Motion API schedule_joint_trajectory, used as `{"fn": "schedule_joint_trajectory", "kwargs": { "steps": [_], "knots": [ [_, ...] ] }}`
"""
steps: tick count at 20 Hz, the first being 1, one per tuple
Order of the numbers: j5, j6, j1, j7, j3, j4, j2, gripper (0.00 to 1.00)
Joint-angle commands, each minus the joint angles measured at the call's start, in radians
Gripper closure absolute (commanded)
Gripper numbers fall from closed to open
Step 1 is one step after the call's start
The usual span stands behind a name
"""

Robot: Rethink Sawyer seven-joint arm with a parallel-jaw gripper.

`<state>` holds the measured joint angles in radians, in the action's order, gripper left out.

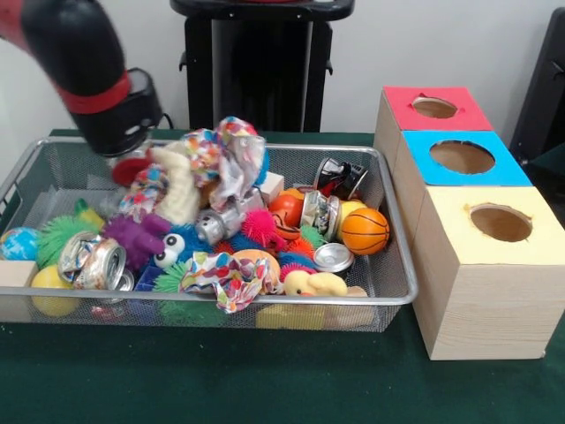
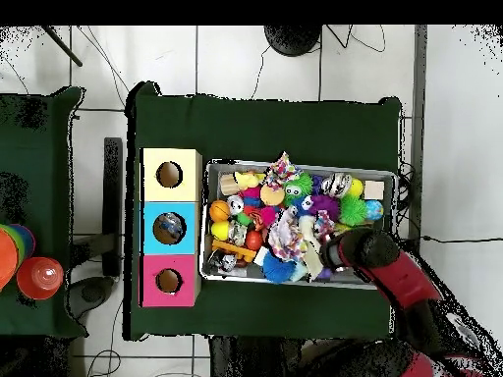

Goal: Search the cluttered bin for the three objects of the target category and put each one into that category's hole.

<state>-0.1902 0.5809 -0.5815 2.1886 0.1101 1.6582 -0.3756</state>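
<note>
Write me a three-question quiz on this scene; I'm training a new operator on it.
1. True or false: the basketball lies outside the bin.
2. Which colour tops the middle box? A red, B blue, C yellow.
3. Fill in: the arm is over the end of the bin ___ the middle box (nearer / farther from).

Key: 1 false; 2 B; 3 farther from.
</note>
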Motion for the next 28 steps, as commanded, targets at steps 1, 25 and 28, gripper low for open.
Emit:
{"fn": "schedule_joint_trajectory", "kwargs": {
  "steps": [1, 25, 28],
  "knots": [
    [0.03, 0.104, 0.154, 0.174, 0.056, 0.071, -0.052, 1.0],
    [0.045, 0.043, 0.239, 0.119, 0.208, 0.184, -0.239, 1.0],
    [0.033, -0.009, 0.229, 0.12, 0.189, 0.205, -0.228, 1.0]
  ]
}}
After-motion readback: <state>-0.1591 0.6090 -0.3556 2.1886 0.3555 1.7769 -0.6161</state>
